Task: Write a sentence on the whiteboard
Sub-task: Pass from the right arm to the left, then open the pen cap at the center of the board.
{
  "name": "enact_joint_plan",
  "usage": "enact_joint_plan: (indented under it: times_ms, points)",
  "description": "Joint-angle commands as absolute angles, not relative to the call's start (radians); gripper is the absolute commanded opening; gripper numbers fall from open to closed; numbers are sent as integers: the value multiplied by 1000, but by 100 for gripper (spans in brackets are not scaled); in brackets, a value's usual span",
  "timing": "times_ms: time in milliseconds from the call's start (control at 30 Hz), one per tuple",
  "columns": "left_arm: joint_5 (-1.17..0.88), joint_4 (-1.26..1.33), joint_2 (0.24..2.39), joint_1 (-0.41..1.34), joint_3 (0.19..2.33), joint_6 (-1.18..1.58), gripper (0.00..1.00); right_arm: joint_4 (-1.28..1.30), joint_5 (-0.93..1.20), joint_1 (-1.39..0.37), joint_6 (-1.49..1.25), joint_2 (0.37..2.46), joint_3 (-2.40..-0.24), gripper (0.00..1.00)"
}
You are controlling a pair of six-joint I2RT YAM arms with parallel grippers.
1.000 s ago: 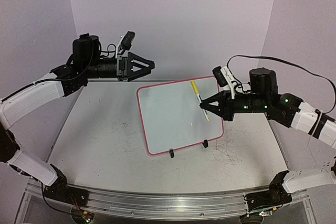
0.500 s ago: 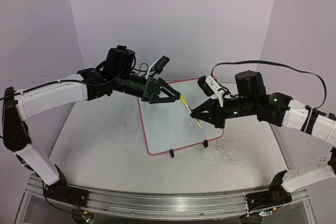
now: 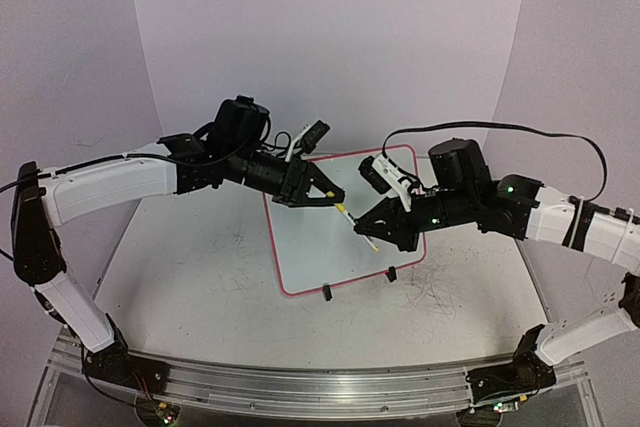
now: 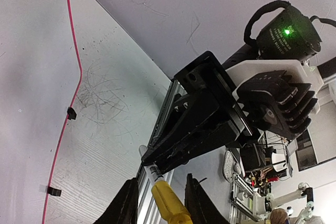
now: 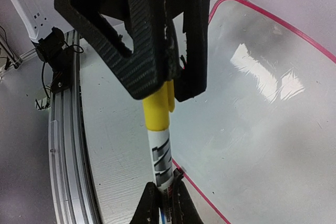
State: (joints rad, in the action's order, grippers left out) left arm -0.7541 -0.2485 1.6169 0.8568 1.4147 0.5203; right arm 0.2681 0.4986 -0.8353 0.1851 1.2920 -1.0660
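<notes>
Above the middle of the desk [image 3: 200, 287], two claws are positioned tip to tip over one whiteboard [image 3: 300, 257]. One marker [image 3: 352, 222] is found between them, slanted in the air over the board's right half. The right claw [image 3: 362, 231] is clamped tight on the marker's white barrel, and both of its fingers are seen pressed against it in the right wrist view. The left claw [image 3: 338, 199] is set around the yellow cap [image 4: 169, 203] at the marker's other end. Its jaws are only narrowly parted, and in the left wrist view a thin gap is visible between the cap and one finger, so a firm grip is not shown.

The whiteboard is laid flat on the desk, right of centre and turned at an angle to the desk's edges. It is bordered by a thin pink-red rim. Two small black clips [image 3: 327, 293] are counted along its near edge. Grey scribble marks [image 3: 430, 297] are seen on the desk beside the board's near right corner.
</notes>
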Motion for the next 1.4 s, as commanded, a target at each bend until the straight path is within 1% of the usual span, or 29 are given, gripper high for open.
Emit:
enact_joint_plan:
  times_ms: [0,33,100,133,167,200,300,367,433,467,533,567,633,767,933,1100,1233,1300,1367]
  points:
    - [-725,-267,1602,859,1438,491,29,255,460,-847,192,1306,-1117,0]
    - [-723,-269,1601,859,1438,489,26,255,451,-849,189,1308,-1117,0]
    - [-720,-273,1598,859,1439,481,17,255,420,-852,175,1312,-1122,0]
    - [-714,-273,1596,859,1439,479,11,253,406,-853,163,1313,-1123,1]
    - [-703,-273,1592,859,1440,475,5,248,391,-854,148,1311,-1124,6]
    - [-686,-273,1587,859,1440,472,1,231,360,-855,117,1307,-1122,17]
    - [-635,-273,1568,858,1453,452,0,125,258,-854,-51,1273,-1073,51]
    - [-590,-266,1551,858,1466,447,0,67,201,-846,-179,1251,-1047,66]
    - [-550,-222,1526,857,1464,457,0,-16,222,-821,-322,1213,-1001,78]
    - [-536,-190,1511,857,1457,466,0,-100,264,-804,-400,1190,-969,83]
    - [-526,-98,1478,856,1421,501,0,-313,417,-753,-551,1153,-884,88]
    - [-528,-34,1459,855,1397,525,0,-427,482,-734,-636,1147,-837,89]
    - [-538,115,1420,853,1354,583,0,-602,574,-705,-773,1160,-779,90]
    - [-535,212,1391,854,1337,629,0,-921,668,-678,-966,1207,-748,89]
    - [-555,321,1389,854,1305,690,0,-1323,736,-702,-1147,1351,-806,76]
    - [-542,329,1374,854,1282,704,0,-1367,770,-710,-1131,1378,-843,71]
    - [-548,331,1371,854,1260,714,0,-1364,774,-724,-1116,1403,-866,60]
    - [-554,331,1375,854,1254,717,0,-1350,786,-734,-1106,1422,-890,52]
    - [-558,331,1376,854,1253,719,0,-1334,802,-738,-1098,1436,-909,48]
